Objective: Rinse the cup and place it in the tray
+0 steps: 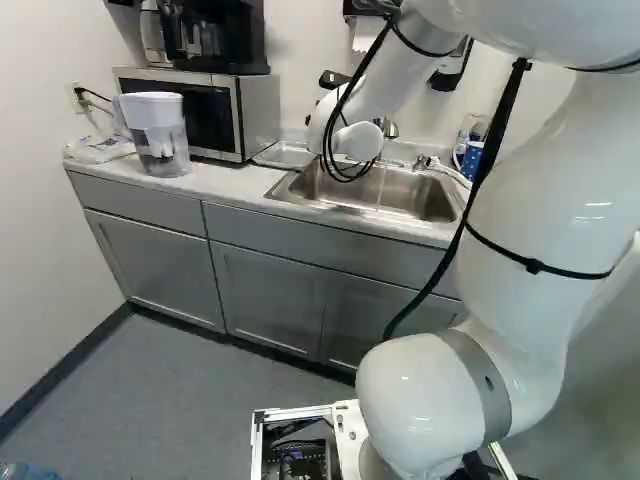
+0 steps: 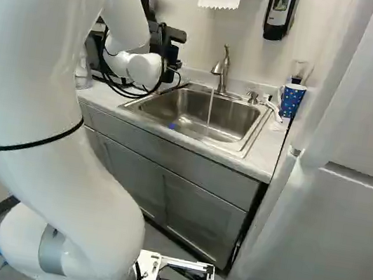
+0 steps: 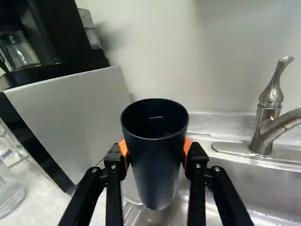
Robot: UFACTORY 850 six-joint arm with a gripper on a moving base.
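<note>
One cup [image 3: 157,176], gripped upright by the pincer [image 3: 155,150], should probably ease level beneath the running tap [image 2: 221,70] alongside.

Checked all three views, scanned left to right, and no readable text, label, brand, number or sign came up for me anywhere!
</note>
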